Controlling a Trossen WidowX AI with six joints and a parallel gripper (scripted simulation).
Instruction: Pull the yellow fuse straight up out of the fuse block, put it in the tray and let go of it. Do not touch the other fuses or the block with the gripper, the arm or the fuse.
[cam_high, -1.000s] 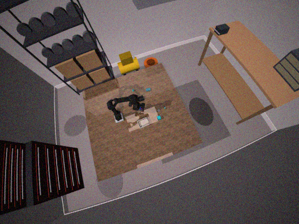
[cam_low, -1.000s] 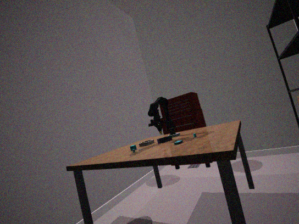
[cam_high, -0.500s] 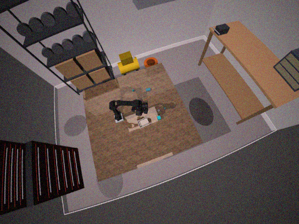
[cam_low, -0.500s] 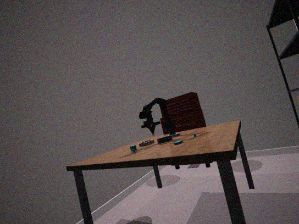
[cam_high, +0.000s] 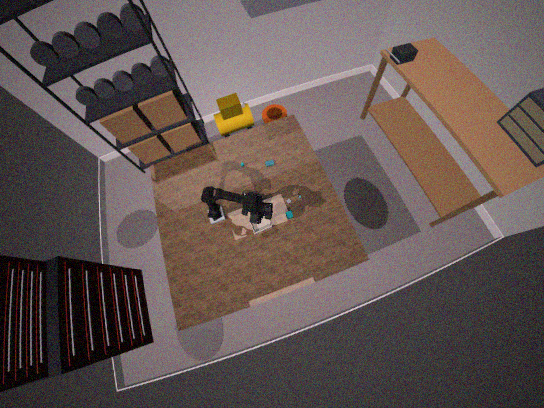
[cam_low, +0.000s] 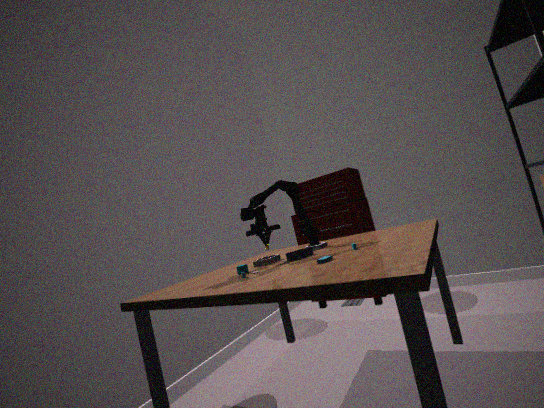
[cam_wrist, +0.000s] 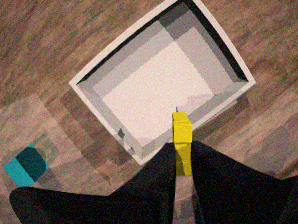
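My gripper (cam_wrist: 181, 149) (cam_low: 267, 244) is shut on the yellow fuse (cam_wrist: 182, 128) (cam_low: 267, 247). The fuse hangs below the fingertips. The white tray (cam_wrist: 145, 75) (cam_low: 266, 260) is open-topped. In the wrist view the fuse overlaps its near wall, toward the lower right. In the exterior view the fuse hangs above the tray, with a gap between them. The dark fuse block (cam_low: 300, 254) stands beside the tray, nearer the arm's base. The block is out of the wrist view and hidden by the arm in the top view. Its other fuses cannot be made out.
A teal block (cam_high: 289, 214) (cam_low: 242, 269) (cam_wrist: 20, 167) stands to one side of the tray, with small pieces near it. A flat blue piece (cam_high: 270, 163) (cam_low: 324, 259) and a small teal piece (cam_high: 242, 164) (cam_low: 354, 246) lie farther off on the wooden table (cam_high: 215, 275).
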